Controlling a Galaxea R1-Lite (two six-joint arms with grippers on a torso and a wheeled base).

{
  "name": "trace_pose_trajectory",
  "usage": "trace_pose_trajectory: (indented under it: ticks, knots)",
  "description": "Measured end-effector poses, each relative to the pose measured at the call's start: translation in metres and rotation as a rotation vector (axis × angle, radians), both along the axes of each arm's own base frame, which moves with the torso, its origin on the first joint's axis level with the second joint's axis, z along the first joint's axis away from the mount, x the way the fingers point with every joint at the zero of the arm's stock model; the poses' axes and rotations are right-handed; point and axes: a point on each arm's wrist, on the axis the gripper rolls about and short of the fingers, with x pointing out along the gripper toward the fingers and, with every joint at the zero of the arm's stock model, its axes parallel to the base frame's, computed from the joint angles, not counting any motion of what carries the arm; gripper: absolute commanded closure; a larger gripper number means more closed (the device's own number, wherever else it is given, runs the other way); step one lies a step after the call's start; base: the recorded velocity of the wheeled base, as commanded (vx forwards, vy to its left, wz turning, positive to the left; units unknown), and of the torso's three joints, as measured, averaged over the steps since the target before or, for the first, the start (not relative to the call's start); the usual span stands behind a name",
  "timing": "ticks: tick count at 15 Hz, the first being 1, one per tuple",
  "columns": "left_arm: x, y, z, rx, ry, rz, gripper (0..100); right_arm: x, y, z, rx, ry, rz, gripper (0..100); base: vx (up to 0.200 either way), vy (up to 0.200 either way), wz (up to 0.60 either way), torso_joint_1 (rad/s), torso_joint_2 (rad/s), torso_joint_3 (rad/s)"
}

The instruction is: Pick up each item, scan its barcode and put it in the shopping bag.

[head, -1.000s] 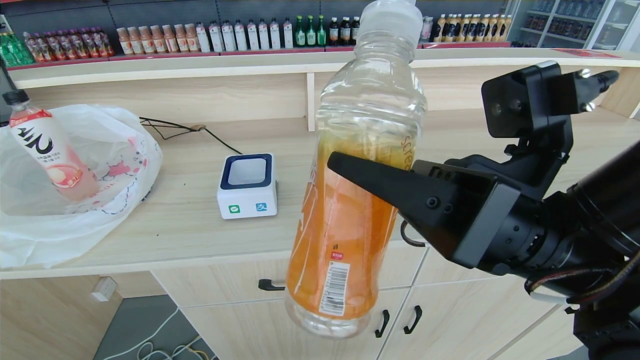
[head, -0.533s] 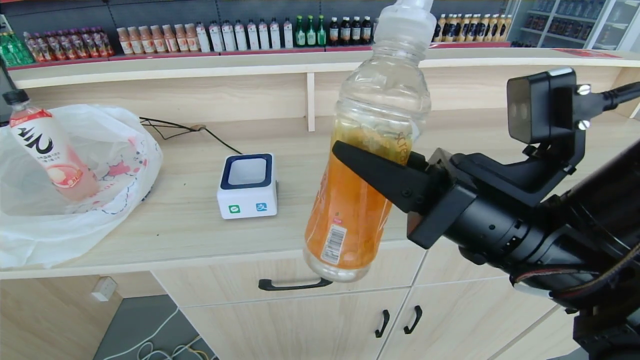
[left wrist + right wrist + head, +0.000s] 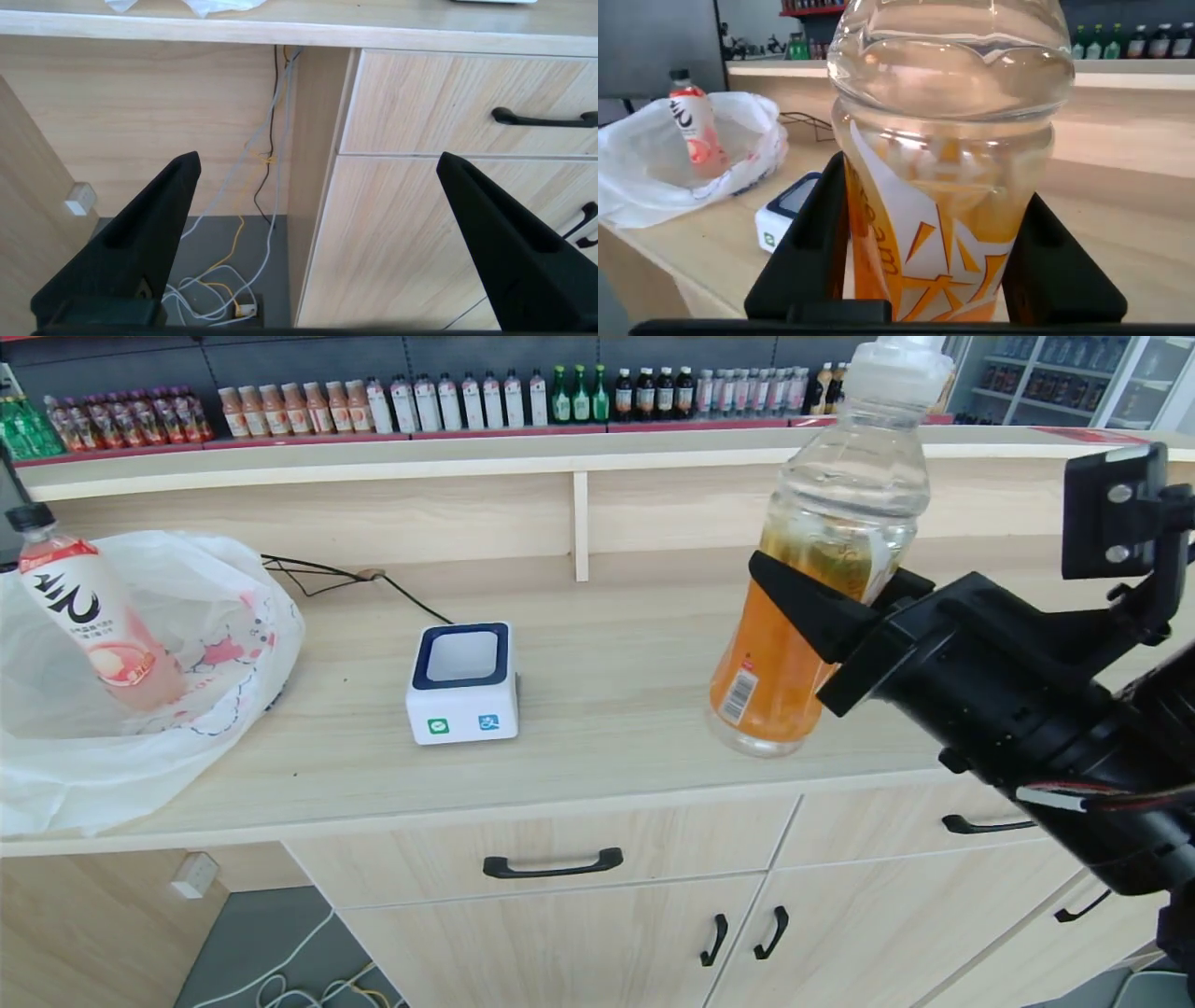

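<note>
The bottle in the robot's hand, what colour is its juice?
Orange, under a clear top. The bottle shows best in the head view.

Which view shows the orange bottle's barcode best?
Head view: the barcode faces it, low on the orange bottle. Right wrist view sees the bottle's patterned side instead; left wrist view faces the cabinet.

Cap of orange bottle (image 3: 767,683) was cut off at upper edge; shopping bag (image 3: 187,747) ran off left edge, veiling base of pink bottle (image 3: 84,607).

The orange bottle (image 3: 767,672) has a white cap (image 3: 898,375); the scanner (image 3: 462,683) is white, navy-rimmed; the shopping bag (image 3: 238,644) is white with pink prints.
</note>
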Motion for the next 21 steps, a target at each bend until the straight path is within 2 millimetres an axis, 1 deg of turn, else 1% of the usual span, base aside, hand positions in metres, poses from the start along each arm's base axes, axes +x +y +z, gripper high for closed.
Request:
trace_pose_trajectory:
  ticks: [2,3,6,8,13,21]
  knots:
    - [0.0,0.0,0.0,0.0,0.0,0.0,0,0.005,-0.016,0.003,-0.011,-0.054,-0.111,100,0.0,0.0,0.0,0.0,0.0,0.0]
    - [0.0,0.0,0.0,0.0,0.0,0.0,0,0.007,-0.021,0.0,-0.008,-0.036,-0.164,100,0.0,0.0,0.0,0.0,0.0,0.0]
    - [0.0,0.0,0.0,0.0,0.0,0.0,0,0.008,-0.03,-0.012,-0.029,0.005,-0.207,100,0.0,0.0,0.0,0.0,0.0,0.0]
    - [0.0,0.0,0.0,0.0,0.0,0.0,0,0.011,-0.034,-0.014,-0.027,0.007,-0.225,100,0.0,0.0,0.0,0.0,0.0,0.0]
    - [0.0,0.0,0.0,0.0,0.0,0.0,0,0.014,-0.042,-0.017,-0.004,0.004,-0.253,100,0.0,0.2,0.0,0.005,0.01,0.002]
    - [0.0,0.0,0.0,-0.001,0.0,0.0,0,0.017,-0.042,-0.015,0.01,-0.004,-0.253,100,0.0,0.2,0.0,0.002,0.0,0.003]
